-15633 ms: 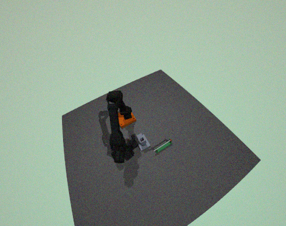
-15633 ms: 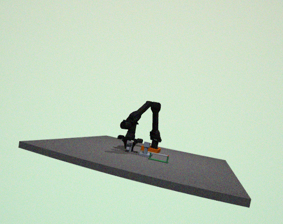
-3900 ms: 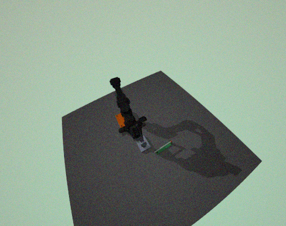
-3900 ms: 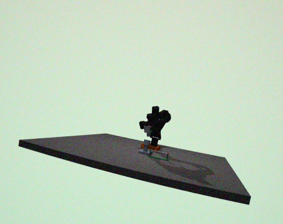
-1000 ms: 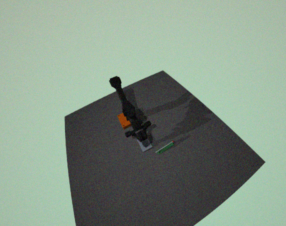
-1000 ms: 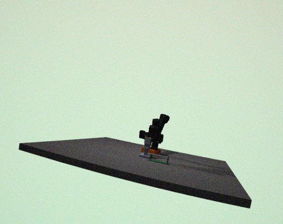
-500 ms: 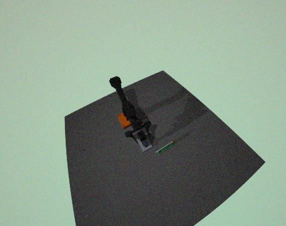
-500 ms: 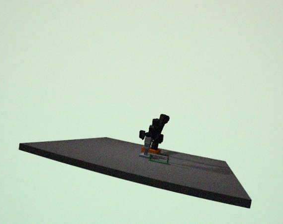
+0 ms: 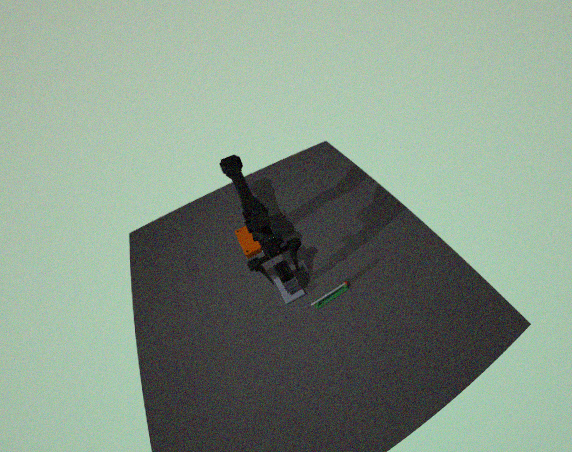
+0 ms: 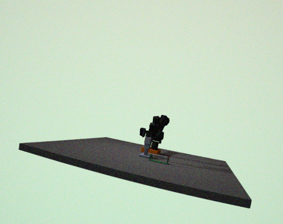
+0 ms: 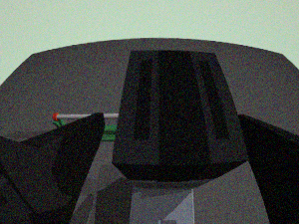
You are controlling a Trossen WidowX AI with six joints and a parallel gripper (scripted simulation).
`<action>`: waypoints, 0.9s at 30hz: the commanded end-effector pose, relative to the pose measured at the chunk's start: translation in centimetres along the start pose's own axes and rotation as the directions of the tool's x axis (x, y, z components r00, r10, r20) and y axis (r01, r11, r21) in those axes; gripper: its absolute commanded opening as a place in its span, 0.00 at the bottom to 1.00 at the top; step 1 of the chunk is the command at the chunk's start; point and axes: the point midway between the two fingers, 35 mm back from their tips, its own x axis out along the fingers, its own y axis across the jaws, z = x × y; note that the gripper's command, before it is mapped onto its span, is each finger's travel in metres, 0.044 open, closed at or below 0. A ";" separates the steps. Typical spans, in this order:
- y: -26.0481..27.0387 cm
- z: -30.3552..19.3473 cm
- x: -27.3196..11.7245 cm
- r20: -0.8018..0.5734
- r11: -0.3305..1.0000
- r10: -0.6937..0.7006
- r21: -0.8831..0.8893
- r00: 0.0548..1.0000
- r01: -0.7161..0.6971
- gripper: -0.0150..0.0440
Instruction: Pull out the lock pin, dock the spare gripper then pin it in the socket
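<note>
- Over the pale grey flat-based mount (image 9: 291,299) (image 10: 142,155) (image 11: 224,203), the black two-fingered pincer (image 9: 288,280) (image 10: 151,135) (image 11: 172,119) stands wide, nothing gripped; fingers either side of the grey blocky spare gripper (image 9: 291,285) (image 10: 148,141) (image 11: 172,119).
- Spare looks upright on the mount, prob. docked; full seating can't be confirmed, socket mostly hidden.
- Thin whitish lock pin w/ red end (image 9: 329,294) (image 10: 163,156) (image 11: 80,116) lies level on the green low-framed rack (image 9: 332,297) (image 10: 159,162) (image 11: 109,129), just beside the mount on the dark grey worktop (image 9: 235,350) (image 10: 141,171) (image 11: 85,79). Out of the socket, so lock not yet made.
- Step in hand, my read: let go & back off. Keep fingers at full spread; no twist till tips are past the spare's sides.
- Retreat straight along the approach line, slow at 1st; sideways drift could drag the spare & tilt its spigot, spoiling hole alignment.
- Check both sides for daylight before swinging away.
- Then pin: approx. halfway thru the job. Approach w/ room for both fingers, grip near red end, keep far tip free for insertion.
</note>
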 end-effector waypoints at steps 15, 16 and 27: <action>-0.1 2.4 -1.6 -0.017 1.000 -0.007 0.003 1.000 0.007 1.00; -0.1 2.5 -1.7 -0.018 1.000 -0.008 0.003 1.000 0.008 1.00; -0.2 3.8 -2.6 -0.033 1.000 -0.014 0.006 0.999 0.015 1.00</action>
